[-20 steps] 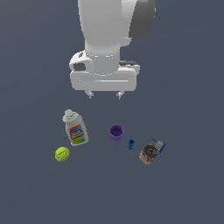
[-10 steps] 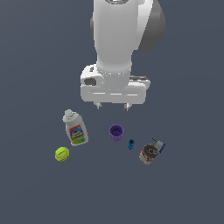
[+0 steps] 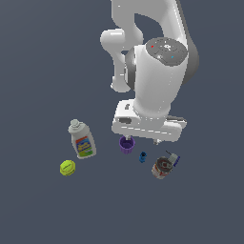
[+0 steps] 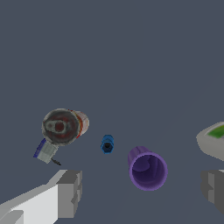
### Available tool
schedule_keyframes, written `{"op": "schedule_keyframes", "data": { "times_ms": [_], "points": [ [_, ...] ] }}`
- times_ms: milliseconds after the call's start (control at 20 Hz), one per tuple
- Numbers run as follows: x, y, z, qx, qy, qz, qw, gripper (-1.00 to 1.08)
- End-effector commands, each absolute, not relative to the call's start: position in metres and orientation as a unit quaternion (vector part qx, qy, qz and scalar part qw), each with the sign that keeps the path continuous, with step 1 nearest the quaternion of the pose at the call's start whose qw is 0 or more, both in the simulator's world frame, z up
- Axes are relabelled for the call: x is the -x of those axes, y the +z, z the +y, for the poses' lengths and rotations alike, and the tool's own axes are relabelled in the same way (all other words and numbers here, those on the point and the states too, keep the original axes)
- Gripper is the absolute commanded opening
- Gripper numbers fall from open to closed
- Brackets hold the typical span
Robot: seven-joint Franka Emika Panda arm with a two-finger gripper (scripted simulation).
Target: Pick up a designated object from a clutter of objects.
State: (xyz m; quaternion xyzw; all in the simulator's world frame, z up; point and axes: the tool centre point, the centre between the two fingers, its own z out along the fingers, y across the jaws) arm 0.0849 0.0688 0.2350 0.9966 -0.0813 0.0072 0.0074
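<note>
While the tool (image 4: 142,189) hangs spread and empty above the purple cup (image 4: 148,168), the can (image 4: 62,126) stands touching the grey-and-blue item (image 4: 45,150); likely rigid, light, smooth, best pinched across its curved wall.

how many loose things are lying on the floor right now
6: bottle and ball at the exterior view's left, cup partly behind the arm, blue piece, can, grey-and-blue item beside it. More may be hidden.
</note>
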Motion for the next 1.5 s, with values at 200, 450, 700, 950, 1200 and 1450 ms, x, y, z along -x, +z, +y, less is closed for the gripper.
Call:
{"op": "schedule_keyframes", "data": {
  "times_ms": [200,450,700,950,1200,1450],
  "points": [
    [-0.109,0.185,0.119,-0.993,0.005,-0.118,0.005,1.00],
    [-0.118,0.156,0.148,-0.990,0.002,-0.138,0.003,1.00],
    [-0.122,0.136,0.166,-0.988,0.001,-0.151,0.001,1.00],
    [-0.123,0.128,0.174,-0.988,0.000,-0.157,0.000,1.00],
    [-0.123,0.124,0.173,-0.988,0.000,-0.156,0.000,1.00],
    [-0.122,0.100,0.173,-0.988,0.000,-0.156,0.000,1.00]
  ]
}}
